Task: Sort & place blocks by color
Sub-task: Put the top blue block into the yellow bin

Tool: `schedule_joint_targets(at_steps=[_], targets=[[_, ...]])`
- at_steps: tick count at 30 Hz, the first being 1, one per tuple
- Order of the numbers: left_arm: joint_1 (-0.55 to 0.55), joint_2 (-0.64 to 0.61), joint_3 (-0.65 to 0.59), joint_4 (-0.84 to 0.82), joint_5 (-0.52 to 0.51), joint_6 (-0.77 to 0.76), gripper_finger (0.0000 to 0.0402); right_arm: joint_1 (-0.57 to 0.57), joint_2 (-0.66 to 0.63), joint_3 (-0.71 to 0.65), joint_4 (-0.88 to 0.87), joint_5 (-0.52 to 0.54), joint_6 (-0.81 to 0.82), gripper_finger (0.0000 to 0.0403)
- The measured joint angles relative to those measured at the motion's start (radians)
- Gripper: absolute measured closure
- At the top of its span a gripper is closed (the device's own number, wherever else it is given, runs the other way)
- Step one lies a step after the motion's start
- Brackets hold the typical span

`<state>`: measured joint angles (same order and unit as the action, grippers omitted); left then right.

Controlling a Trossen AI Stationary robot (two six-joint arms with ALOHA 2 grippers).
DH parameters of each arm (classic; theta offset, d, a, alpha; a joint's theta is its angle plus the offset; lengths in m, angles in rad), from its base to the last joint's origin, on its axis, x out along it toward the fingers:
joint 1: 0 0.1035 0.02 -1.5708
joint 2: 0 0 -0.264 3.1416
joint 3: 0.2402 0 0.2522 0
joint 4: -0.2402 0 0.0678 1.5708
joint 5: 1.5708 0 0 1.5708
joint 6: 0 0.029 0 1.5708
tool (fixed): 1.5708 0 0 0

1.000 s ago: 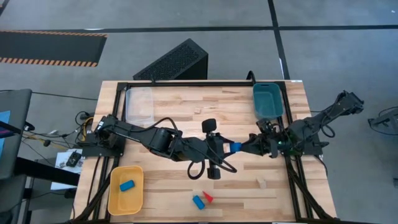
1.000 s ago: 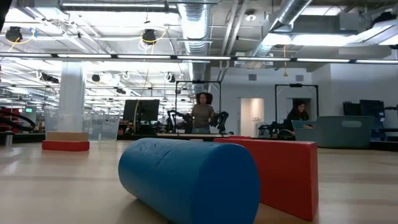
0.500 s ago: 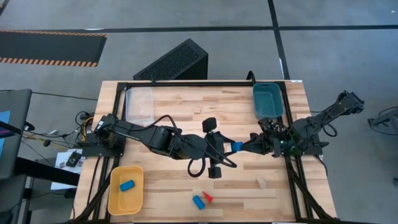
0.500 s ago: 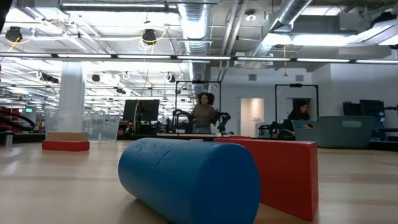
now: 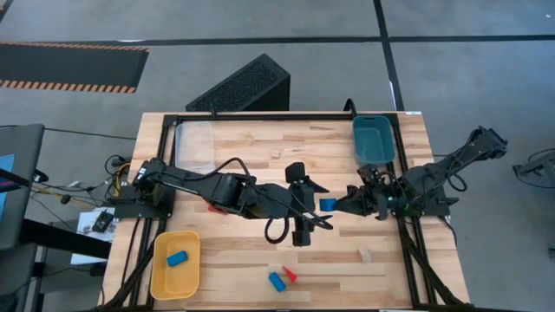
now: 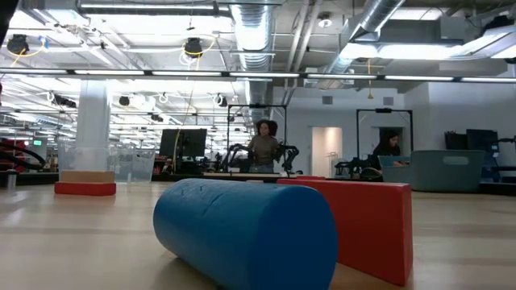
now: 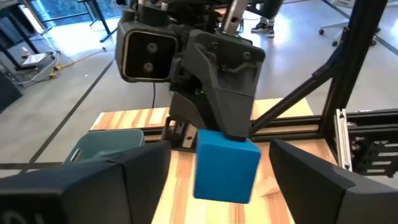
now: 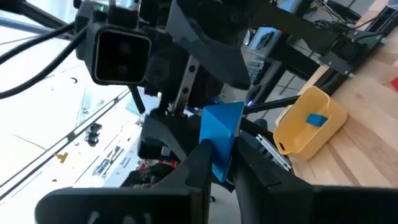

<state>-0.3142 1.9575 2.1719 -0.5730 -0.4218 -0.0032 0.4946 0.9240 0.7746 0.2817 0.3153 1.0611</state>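
While the two arms meet over the middle of the wooden table (image 5: 260,147), most of the other things lie toward its edges. At the near left corner sits a yellow tray (image 5: 175,265) with one blue block (image 5: 178,257) lying in it; the same tray shows in the right wrist view (image 8: 309,122). A clear tray (image 5: 194,145) rests at the far left corner. A little right of centre, the left gripper (image 5: 314,205) reaches toward the right arm with its fingers (image 7: 314,171) spread wide on either side of a blue cube (image 5: 328,204), not touching it in the left wrist view (image 7: 225,165). The right gripper (image 5: 336,205) pinches that cube between its fingers (image 8: 200,163), holding it clear of the table. Near the front edge, a blue cylinder (image 5: 277,281) and a red wedge (image 5: 290,274) lie touching each other; they fill the low view, the cylinder (image 6: 246,232) in front of the wedge (image 6: 359,223). Further right lies a pale wooden block (image 5: 365,255), well apart from the others. A teal tray (image 5: 374,139) stands at the far right corner. Beyond the table, a dark perforated case (image 5: 240,87) lies on the grey floor. Across the room, under exposed ducts, one person (image 6: 262,146) stands and another person (image 6: 387,148) sits at a desk.
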Motion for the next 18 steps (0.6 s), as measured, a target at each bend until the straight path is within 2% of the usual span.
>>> schedule_joint_targets(at_steps=[4,8,18], targets=[[0.003,0.000,0.000,-0.012,0.017,0.019,0.0124,0.000,0.000,0.000,0.004,0.000,0.000,0.0331],[0.005,0.005,0.000,0.001,0.017,0.050,0.0139,0.000,-0.001,0.000,0.004,0.000,0.001,0.0331],[0.034,0.007,0.000,-0.010,0.065,0.047,0.0242,0.000,-0.002,0.000,0.006,0.002,0.003,0.0331]])
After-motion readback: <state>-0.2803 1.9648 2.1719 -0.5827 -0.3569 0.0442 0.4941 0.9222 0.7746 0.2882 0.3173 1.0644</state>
